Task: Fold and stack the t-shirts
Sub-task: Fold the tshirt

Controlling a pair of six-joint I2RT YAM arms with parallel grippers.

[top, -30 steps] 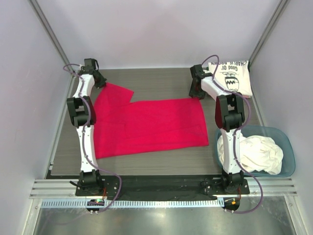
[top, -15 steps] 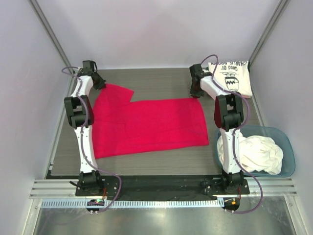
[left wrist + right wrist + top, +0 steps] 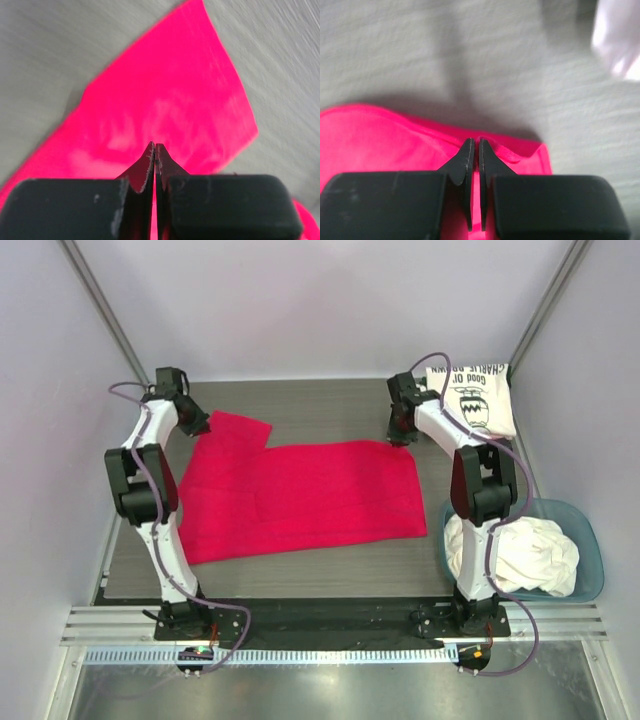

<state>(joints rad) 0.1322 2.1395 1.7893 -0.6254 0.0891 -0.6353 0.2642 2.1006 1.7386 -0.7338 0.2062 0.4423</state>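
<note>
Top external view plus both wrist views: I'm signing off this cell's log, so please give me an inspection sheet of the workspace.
Surface: grey wood-grain table, centre covered by cloth.
Job's things: crimson red cloth t-shirt spread flat at centre; cream folded t-shirt with black Charlie Brown print at the far right corner; crumpled white shirts in the tub.
Clutter: blue-grey plastic tub at near right; nothing else seen.
Pincers: left pincer shut and empty above the red shirt's far left sleeve; right pincer shut on its far right corner.
Cables: thin cables loop along both arms.
Surroundings: pale plain walls; metal rails at the near edge.
</note>
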